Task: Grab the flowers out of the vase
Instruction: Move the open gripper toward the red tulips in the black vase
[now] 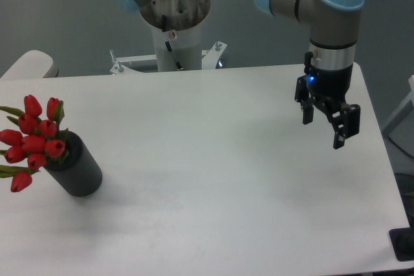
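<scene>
gripper – fingers apart, empty, hanging above tabletop at right | flowers – red, standing in vase near left edge | well apart from gripper

A white worktop is seen filling most of the view, evenly lit. A grey-green wall is seen beyond its far edge. A pale rounded object is glimpsed far left.
</scene>
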`<state>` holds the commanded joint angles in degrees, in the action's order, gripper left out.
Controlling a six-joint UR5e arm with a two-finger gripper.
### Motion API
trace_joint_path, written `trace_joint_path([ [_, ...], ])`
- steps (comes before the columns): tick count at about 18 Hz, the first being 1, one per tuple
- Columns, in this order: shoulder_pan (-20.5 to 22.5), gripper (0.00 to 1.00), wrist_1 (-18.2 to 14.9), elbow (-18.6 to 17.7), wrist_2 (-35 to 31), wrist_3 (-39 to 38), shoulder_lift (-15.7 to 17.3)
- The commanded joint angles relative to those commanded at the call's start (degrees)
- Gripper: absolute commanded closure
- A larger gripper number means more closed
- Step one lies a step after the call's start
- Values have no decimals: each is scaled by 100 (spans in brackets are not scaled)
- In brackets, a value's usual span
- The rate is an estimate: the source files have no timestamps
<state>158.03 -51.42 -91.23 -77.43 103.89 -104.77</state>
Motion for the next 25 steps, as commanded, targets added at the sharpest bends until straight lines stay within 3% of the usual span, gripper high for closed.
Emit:
trace_joint_path([
  [7,-123,0,-123,-123,79,-105,35],
  [11,-219,0,-132,-386,289,-254,219],
  [20,-711,0,-123,-826,1036,-2282,597],
  [25,-923,0,-44,-852,1923,-3970,738],
])
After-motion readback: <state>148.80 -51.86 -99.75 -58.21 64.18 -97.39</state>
